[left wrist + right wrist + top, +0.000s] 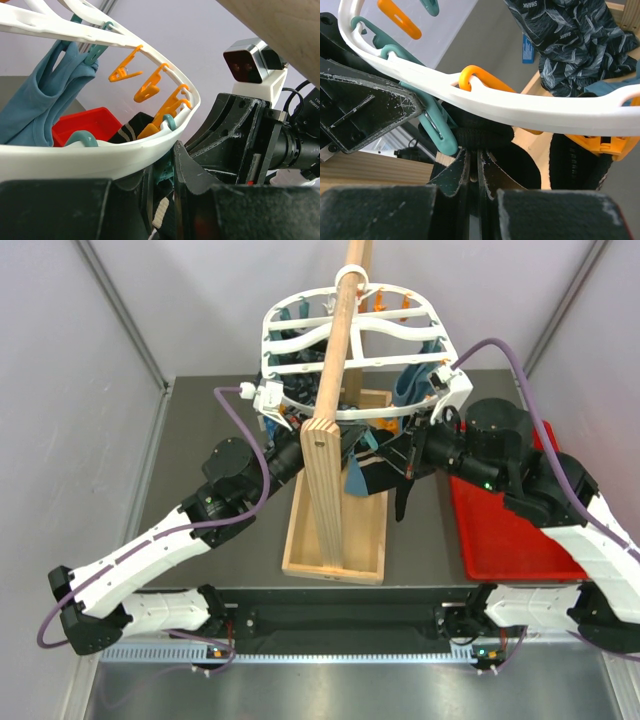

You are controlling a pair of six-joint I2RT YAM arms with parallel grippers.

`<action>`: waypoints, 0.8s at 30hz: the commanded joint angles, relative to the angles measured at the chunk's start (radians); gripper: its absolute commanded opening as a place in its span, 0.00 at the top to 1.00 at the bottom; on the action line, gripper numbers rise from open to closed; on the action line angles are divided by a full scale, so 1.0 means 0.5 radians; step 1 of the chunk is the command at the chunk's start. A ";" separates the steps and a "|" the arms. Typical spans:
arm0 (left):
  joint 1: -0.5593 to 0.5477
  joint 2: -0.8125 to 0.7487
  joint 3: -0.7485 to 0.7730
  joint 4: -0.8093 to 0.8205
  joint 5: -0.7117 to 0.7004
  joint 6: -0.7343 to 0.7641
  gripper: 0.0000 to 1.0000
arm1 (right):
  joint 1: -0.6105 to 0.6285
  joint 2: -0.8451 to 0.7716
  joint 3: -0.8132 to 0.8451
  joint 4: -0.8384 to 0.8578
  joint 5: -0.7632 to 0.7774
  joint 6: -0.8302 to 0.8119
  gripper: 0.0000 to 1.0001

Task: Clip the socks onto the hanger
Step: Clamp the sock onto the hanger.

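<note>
The white oval hanger (350, 325) hangs on the wooden pole, rimmed with orange and teal clothespins. Both grippers meet under its near rim. My left gripper (163, 160) is shut on a teal clothespin (165, 172) just below the rim (100, 150); in the top view (305, 445) it sits beside the pole. My right gripper (474, 152) is shut on a black sock (485, 135), held up against the rim (520, 110) beside that teal clothespin (437, 132). The sock hangs down from the right gripper (392, 455) in the top view (402, 495). Another black sock (577, 160) hangs from orange pins.
The wooden pole (335, 370) stands in a wooden tray-like base (335, 545) between the arms. A red tray (500, 525) lies at the right. Blue-teal cloths (40, 100) and a dark patterned navy bunch (580, 40) hang from the hanger.
</note>
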 commanded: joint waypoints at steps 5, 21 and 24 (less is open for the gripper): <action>-0.067 -0.016 -0.068 -0.318 0.358 0.079 0.79 | 0.024 -0.043 0.065 0.146 -0.057 -0.030 1.00; -0.067 -0.108 -0.142 -0.340 0.238 0.057 0.47 | 0.024 -0.052 0.010 0.198 -0.082 -0.027 0.98; -0.067 -0.133 -0.166 -0.337 0.211 0.051 0.37 | 0.027 -0.043 -0.012 0.214 -0.088 -0.033 0.95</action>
